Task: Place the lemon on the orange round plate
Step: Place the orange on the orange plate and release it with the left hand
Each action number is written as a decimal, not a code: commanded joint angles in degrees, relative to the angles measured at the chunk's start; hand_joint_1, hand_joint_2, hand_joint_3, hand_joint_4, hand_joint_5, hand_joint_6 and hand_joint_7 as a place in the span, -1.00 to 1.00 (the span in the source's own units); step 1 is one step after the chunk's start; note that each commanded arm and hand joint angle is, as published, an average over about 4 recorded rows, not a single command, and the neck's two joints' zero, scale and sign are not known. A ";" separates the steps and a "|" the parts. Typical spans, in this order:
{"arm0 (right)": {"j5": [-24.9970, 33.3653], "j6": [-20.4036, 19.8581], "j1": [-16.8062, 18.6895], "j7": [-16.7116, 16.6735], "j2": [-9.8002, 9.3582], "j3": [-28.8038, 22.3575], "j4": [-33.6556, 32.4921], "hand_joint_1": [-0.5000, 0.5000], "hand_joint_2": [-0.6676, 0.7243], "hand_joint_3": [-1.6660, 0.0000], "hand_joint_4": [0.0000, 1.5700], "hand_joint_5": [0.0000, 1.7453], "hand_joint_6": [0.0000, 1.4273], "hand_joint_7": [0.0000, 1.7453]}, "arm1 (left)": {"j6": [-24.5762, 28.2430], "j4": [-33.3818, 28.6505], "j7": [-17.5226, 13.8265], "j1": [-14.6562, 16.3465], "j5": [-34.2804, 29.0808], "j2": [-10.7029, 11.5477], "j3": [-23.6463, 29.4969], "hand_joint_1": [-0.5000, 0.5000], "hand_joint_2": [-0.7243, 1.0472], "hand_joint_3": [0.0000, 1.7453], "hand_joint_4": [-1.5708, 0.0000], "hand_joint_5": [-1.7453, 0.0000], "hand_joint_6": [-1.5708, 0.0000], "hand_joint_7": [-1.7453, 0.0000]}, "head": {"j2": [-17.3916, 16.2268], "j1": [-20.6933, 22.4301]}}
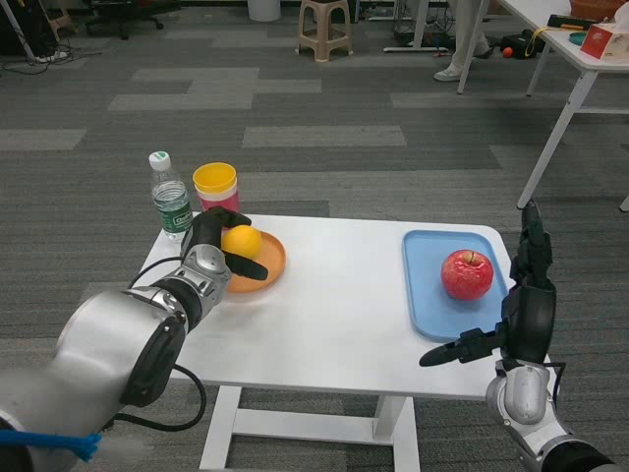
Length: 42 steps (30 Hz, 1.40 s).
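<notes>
Lemon: round, smooth, orange-yellow.

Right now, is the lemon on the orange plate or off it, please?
On or just over it: the lemon shows above the orange plate, with the left hand around it. Cannot tell if it rests there.

We see 2 rounded silver forearms, each ending in a black left hand or right hand; black cable and blue tape trail the left.
</notes>
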 commanded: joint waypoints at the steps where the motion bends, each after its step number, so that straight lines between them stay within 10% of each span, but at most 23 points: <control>1: 0.12 -0.02 -1.08 0.05 -0.47 0.32 0.14 -0.42 0.64 1.00 -0.85 -1.00 -1.00 -1.00 | 0.07 -0.11 -1.03 1.64 -0.82 -0.32 0.08 1.00 1.00 -0.90 1.00 0.53 0.08 -0.64 | -0.08 0.14; 42: 0.34 -0.02 -1.08 0.05 -0.65 0.48 0.33 -0.42 0.64 1.00 -0.85 -1.00 -1.00 -1.00 | -5.84 -1.69 -4.12 5.83 -3.44 -0.39 2.98 1.00 1.00 -0.90 1.00 0.29 1.00 -0.12 | 0.01 0.81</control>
